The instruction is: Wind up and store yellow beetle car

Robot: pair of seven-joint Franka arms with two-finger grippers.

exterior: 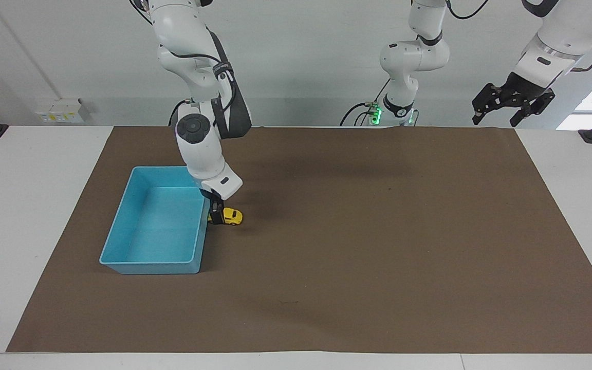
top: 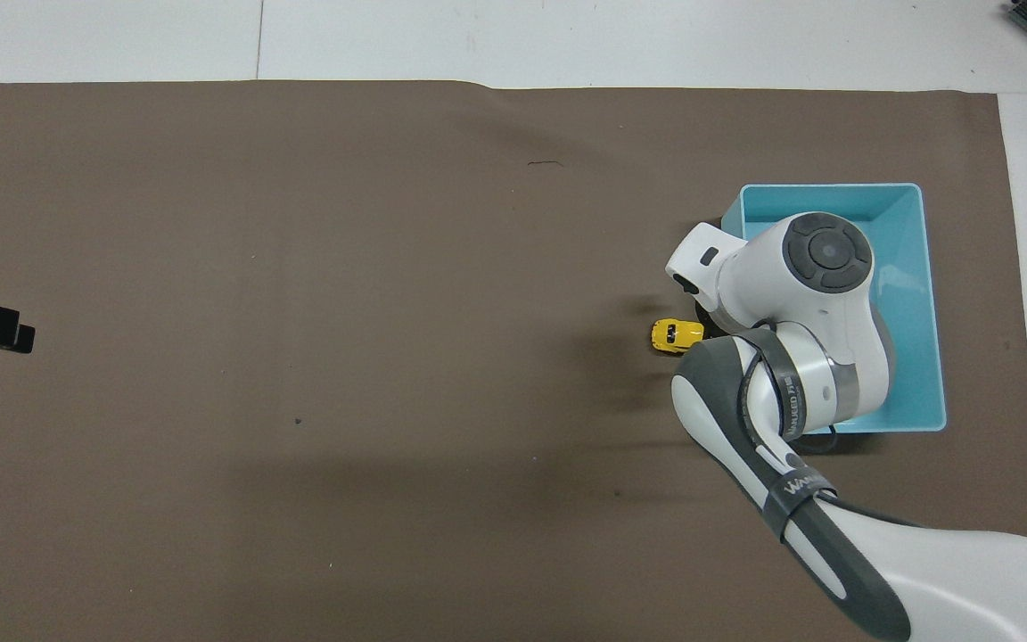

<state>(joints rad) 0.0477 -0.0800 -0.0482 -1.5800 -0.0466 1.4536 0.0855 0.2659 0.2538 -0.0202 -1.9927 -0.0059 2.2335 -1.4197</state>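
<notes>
Risk first: tight spot between bin (exterior: 152, 267) wall and car (exterior: 233, 216), so could clip or shove the bin when closing. Right pincer (exterior: 217, 218) down low, jaws wide, nothing gripped, tips at the car's bin-side end and overlapping it in the facing view; cannot tell if actually touching. Could pinch only the tail end and pop the car out sideways, given the rounded, slick-looking body. Could also nudge it and send it rolling off across the mat (exterior: 357, 246) on its free wheels. Shallow grip likely to slip during the pull-back for winding.

Car: tiny, bright yellow, rounded beetle shape, dark windows, small black wheels, upright on all wheels. Sits on the mat right under and just beside the right pincer, outside the bin, close to its wall, nose pointing away from the bin. Not stored yet.

Left pincer (exterior: 496, 115) raised, well apart from the car, spread wide, empty, waiting.
</notes>
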